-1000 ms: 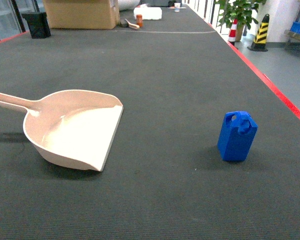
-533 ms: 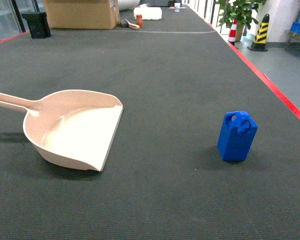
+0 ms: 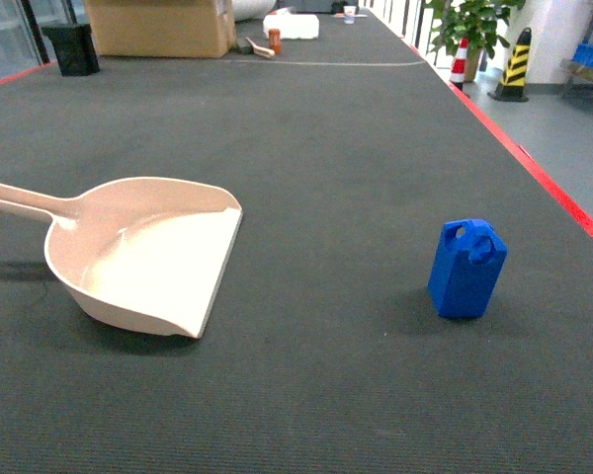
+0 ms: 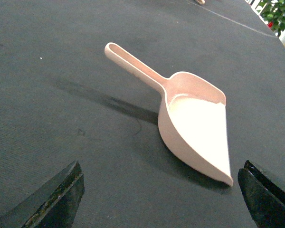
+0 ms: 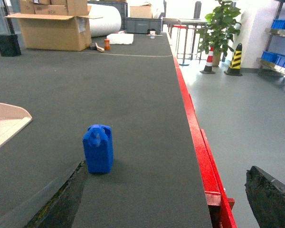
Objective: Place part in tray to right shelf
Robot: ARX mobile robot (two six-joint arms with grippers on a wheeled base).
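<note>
Both end effectors wide open, empty: left end effector (image 4: 161, 199) facing tray (image 3: 148, 252), right end effector (image 5: 166, 199) facing part (image 3: 467, 269). Part upright on counter (image 3: 326, 128), well apart from tray. Only the left end effector shifted in 1 second; pick not yet begun.

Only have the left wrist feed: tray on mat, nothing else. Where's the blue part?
Observer: Head view shows the part standing upright on the mat, right of the tray, clearly apart from it.
Operator: Right gripper on it?
Observer: No. In the right wrist view the right gripper is open, not touching the part.
Operator: Shelf in sight?
Observer: Right wrist view and head view: the right shelf at the far right edge, holding blue crates.
</note>
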